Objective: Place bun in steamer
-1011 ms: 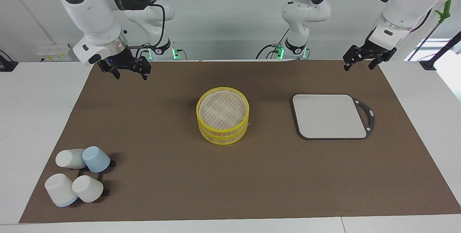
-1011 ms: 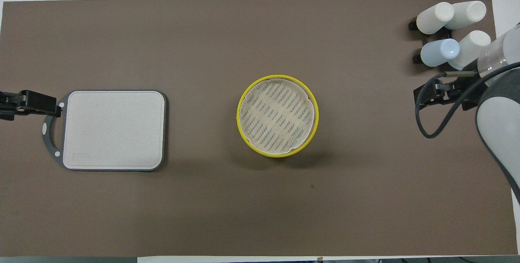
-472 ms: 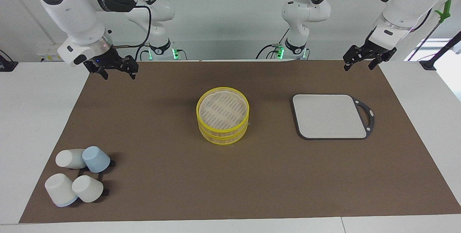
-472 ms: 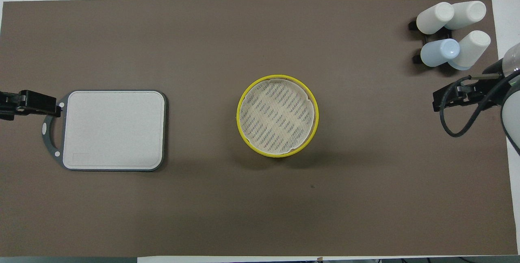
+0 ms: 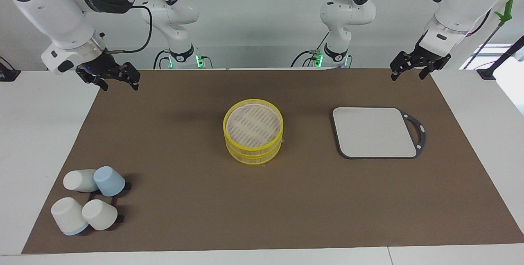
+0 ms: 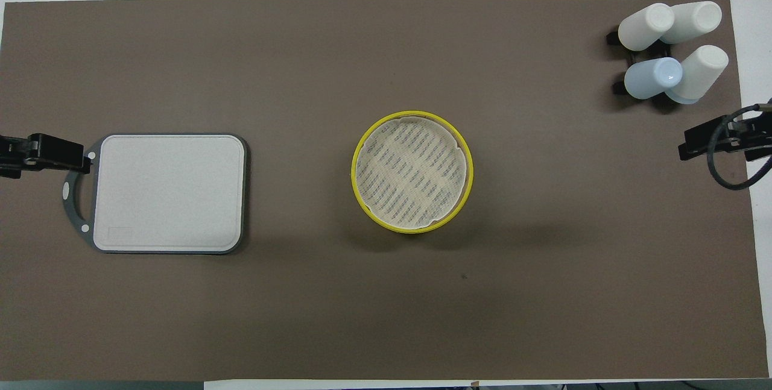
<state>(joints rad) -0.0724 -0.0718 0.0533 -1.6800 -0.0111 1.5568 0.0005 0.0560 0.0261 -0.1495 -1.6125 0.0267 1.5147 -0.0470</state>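
Observation:
The steamer (image 5: 253, 130) stands in the middle of the brown mat as two stacked yellow-rimmed tiers, and it also shows in the overhead view (image 6: 412, 171). Its top is a tan slatted surface with nothing on it. The bun is out of view in both views. My right gripper (image 5: 118, 84) is open and empty, raised over the mat's corner near the right arm's base; in the overhead view it shows at the edge (image 6: 718, 140). My left gripper (image 5: 407, 75) is open and empty, waiting in the air above the mat's edge near the grey board; it also shows in the overhead view (image 6: 45, 154).
A flat grey board with a black handle (image 5: 374, 132) lies toward the left arm's end, also seen from overhead (image 6: 169, 192). Several white and blue cups (image 5: 88, 199) sit on a black rack at the corner farthest from the robots, at the right arm's end (image 6: 669, 52).
My right gripper has moved away from the steamer toward the right arm's end of the table, still open. The left arm, steamer, board and cups have not moved.

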